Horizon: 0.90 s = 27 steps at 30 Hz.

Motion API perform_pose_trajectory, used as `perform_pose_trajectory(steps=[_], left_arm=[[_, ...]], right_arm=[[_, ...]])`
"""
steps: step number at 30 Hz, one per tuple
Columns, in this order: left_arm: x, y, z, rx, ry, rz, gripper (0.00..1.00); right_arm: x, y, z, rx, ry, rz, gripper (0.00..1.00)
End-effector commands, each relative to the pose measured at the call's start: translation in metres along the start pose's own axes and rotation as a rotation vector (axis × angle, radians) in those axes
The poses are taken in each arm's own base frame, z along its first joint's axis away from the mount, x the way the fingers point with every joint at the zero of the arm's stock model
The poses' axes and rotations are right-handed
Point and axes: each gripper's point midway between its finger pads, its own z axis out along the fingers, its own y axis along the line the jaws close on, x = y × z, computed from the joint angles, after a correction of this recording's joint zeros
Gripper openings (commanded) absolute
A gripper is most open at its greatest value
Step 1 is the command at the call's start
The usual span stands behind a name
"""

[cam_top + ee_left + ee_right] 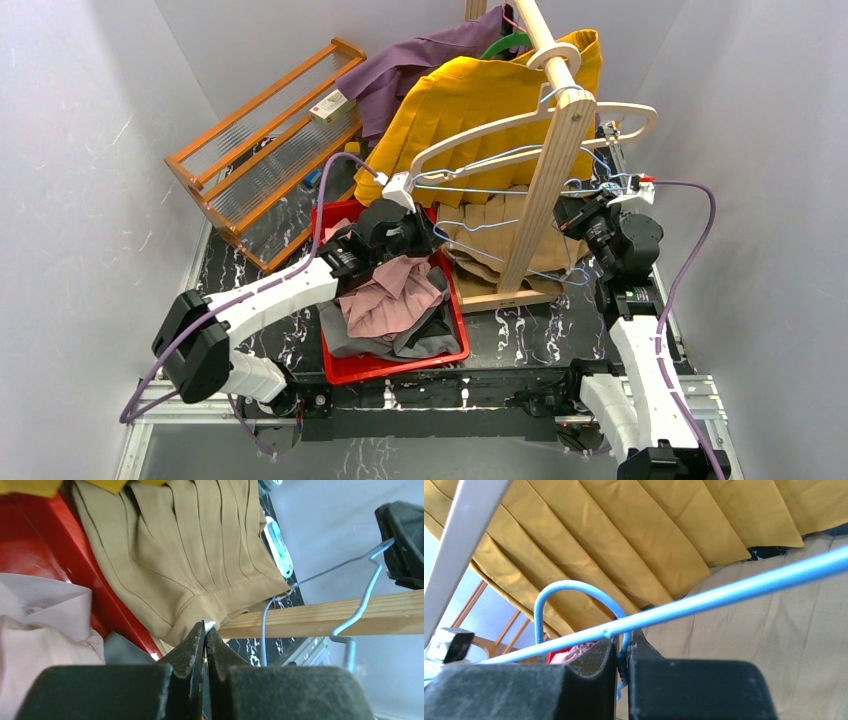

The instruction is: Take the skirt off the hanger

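A tan pleated skirt (487, 238) lies at the foot of the wooden rack, beside the red bin's edge, with a blue wire hanger (500, 190) above it. In the left wrist view the skirt (200, 555) fills the upper middle. My left gripper (205, 626) is shut, its tips at the skirt's waistband edge; a small pale bit shows between them and I cannot tell what it is. My right gripper (622, 642) is shut on the blue hanger (569, 586) just below its hook, with tan cloth (774, 630) behind. From above, the left gripper (437, 222) and the right gripper (574, 210) flank the skirt.
A wooden rack post (555, 150) rises between the arms and carries a mustard skirt (470, 100) and a white hanger (520, 125). The red bin (400, 367) holds pink and grey clothes (395, 295). An orange wooden frame (260, 140) leans at the back left.
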Motion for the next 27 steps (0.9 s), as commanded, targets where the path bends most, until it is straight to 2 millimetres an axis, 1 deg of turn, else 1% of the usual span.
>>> perform_pose_trajectory(steps=[1, 5, 10, 15, 19, 21, 23, 25, 27], left_arm=[[0.003, -0.031, 0.008, 0.149, 0.051, -0.052, 0.0], [0.014, -0.031, 0.014, 0.177, 0.081, -0.09, 0.0], [0.025, -0.03, 0.02, 0.191, 0.115, -0.124, 0.0], [0.031, -0.033, 0.024, 0.215, 0.141, -0.141, 0.0], [0.033, -0.035, 0.027, 0.229, 0.153, -0.147, 0.0], [0.033, -0.038, 0.027, 0.24, 0.159, -0.147, 0.0], [0.033, -0.037, 0.027, 0.242, 0.161, -0.141, 0.0], [0.034, -0.034, 0.026, 0.23, 0.162, -0.135, 0.0], [0.032, -0.032, 0.022, 0.222, 0.158, -0.12, 0.0]], right_arm=[[-0.021, 0.031, 0.004, -0.092, -0.029, 0.035, 0.0], [-0.031, 0.033, 0.006, -0.071, -0.056, 0.109, 0.0], [-0.051, 0.034, 0.008, -0.051, -0.152, 0.291, 0.0], [-0.053, 0.034, 0.012, -0.054, -0.169, 0.489, 0.0], [-0.056, 0.043, 0.015, -0.113, -0.164, 0.565, 0.0], [-0.062, 0.053, 0.016, -0.156, -0.166, 0.532, 0.0], [-0.07, 0.066, 0.015, -0.204, -0.171, 0.433, 0.0], [-0.081, 0.069, 0.013, -0.18, -0.197, 0.311, 0.0], [-0.085, 0.064, 0.01, -0.146, -0.226, 0.178, 0.0]])
